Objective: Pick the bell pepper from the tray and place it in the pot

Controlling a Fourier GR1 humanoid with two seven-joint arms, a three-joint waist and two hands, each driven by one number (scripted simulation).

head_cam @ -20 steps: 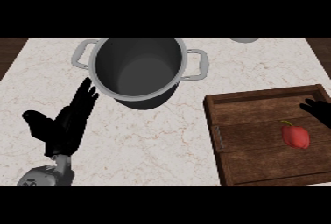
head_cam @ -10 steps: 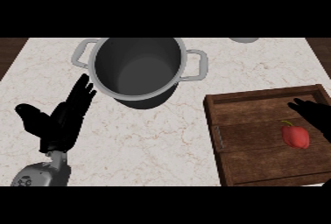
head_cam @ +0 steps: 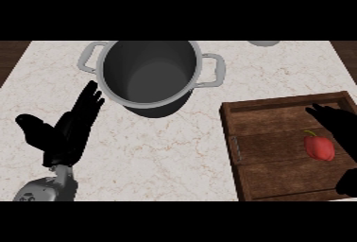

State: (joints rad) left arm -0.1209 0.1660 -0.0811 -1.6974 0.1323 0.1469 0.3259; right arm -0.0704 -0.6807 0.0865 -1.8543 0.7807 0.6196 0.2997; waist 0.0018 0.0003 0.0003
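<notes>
The right robot hand [head_cam: 342,125], fingers apart, hovers beside the small red bell pepper [head_cam: 319,147] on the brown wooden tray [head_cam: 279,142] at four o'clock, seemingly reaching, with closing round it the likely next move.

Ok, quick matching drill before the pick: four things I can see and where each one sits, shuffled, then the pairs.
Things:
1. bell pepper
2. pot
3. left hand
4. right hand

Places:
A. open, over the counter's left side
B. lying on the wooden tray
C. over the tray's right edge, beside the pepper
D. standing empty at the counter's back

Pairs: 1-B, 2-D, 3-A, 4-C
</notes>
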